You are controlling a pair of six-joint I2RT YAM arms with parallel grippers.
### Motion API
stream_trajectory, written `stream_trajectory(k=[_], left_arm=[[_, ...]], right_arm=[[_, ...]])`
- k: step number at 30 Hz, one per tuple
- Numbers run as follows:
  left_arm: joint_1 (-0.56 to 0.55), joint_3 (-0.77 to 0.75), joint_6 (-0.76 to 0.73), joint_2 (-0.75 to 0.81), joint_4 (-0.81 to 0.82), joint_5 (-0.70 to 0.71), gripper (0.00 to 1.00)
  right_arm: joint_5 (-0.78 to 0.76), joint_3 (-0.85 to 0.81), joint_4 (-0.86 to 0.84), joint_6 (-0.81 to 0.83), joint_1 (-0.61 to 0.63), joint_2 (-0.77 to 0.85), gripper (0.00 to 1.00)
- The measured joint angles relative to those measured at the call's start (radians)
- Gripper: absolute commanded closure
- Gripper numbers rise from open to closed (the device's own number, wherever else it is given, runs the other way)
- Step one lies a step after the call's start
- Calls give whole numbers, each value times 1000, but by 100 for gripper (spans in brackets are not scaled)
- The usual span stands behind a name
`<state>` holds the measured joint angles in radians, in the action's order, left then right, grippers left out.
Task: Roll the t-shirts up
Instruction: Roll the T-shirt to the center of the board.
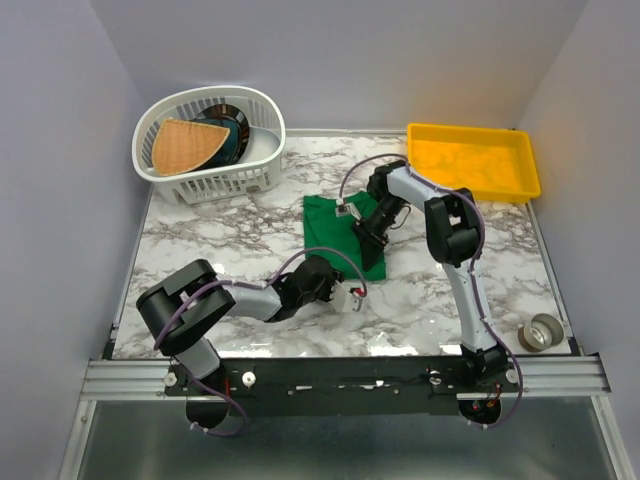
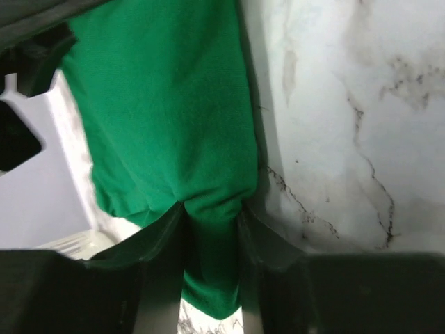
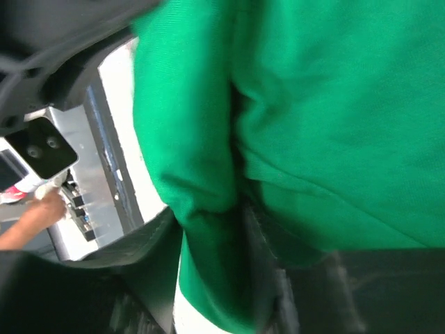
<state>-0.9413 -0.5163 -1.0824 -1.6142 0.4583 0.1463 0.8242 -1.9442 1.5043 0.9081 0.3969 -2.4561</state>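
Observation:
The emerald-green t-shirt lies folded into a narrow rectangle in the middle of the marble table. My left gripper reaches in low from the left to the shirt's near corner. In the left wrist view the fabric bunches into creases where my left gripper is closing on it. My right gripper comes down on the shirt's right edge. In the right wrist view a thick fold of the shirt lies in the gap of my right gripper.
A white laundry basket holding an orange wedge-shaped piece and a dark item stands at the back left. A yellow tray sits at the back right. A metal cup rests by the near right corner.

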Motion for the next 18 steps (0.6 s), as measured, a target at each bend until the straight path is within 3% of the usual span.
stream_trajectory(k=[5,7,10,15,18], left_arm=[[45,-140,88,-1,-261,-90,78],[67,-182,116,-1,-341,-135,91],[108,-264,156,-17,-474,-216,91],[204,-418,191,-74,-673,-388,91],[257,-523,191,-129,-797,-487,92]], right_arm=[[-6,14,-25,36,-9,64,38],[-13,32,-74,53,-27,122,37],[-24,104,-133,69,-64,259,37],[-75,424,-287,142,-111,600,28],[-89,735,-461,199,-105,859,27]])
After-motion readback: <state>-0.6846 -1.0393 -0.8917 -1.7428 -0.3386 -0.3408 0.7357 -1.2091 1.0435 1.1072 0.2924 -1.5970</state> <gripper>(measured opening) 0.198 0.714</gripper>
